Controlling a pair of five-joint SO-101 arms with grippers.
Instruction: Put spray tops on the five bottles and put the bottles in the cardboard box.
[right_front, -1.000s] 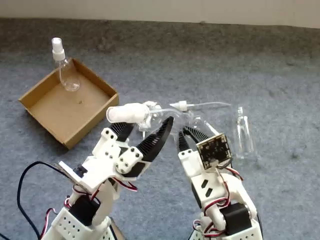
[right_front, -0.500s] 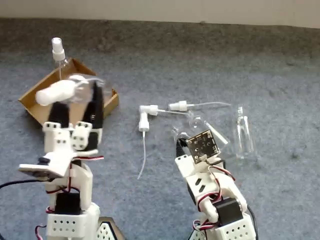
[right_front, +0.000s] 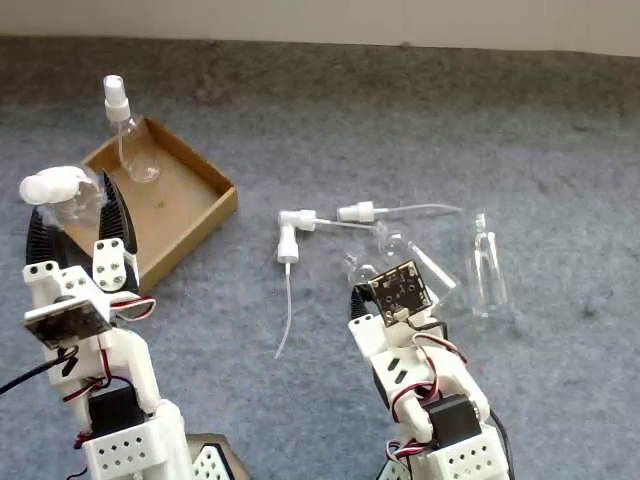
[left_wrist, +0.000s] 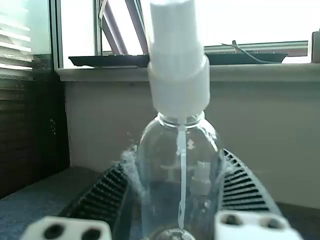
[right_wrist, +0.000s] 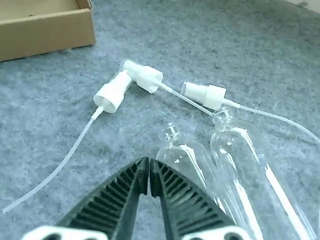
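Note:
My left gripper (right_front: 75, 218) is shut on a clear bottle (right_front: 78, 198) with a white spray top (left_wrist: 179, 65), held above the near left edge of the cardboard box (right_front: 195, 215). Another capped bottle (right_front: 125, 135) stands in the box's far corner. In the left wrist view the held bottle (left_wrist: 177, 170) stands upright between the black fingers (left_wrist: 107, 197). Three loose spray tops (right_front: 288, 243) (right_front: 298, 218) (right_front: 360, 211) lie mid-table. My right gripper (right_wrist: 149, 167) is shut and holds nothing, just short of two lying uncapped bottles (right_wrist: 182, 152) (right_wrist: 245, 145). A third bare bottle (right_front: 485, 265) lies further right.
Grey carpet covers the table. Long thin dip tubes (right_front: 285, 315) trail from the loose spray tops. A corner of the box (right_wrist: 45, 22) shows in the right wrist view. A pale wall runs along the far edge (right_front: 320, 20).
The left arm has swung left from the table's middle to the box, carrying the capped bottle. The right gripper has come down a little and stayed shut.

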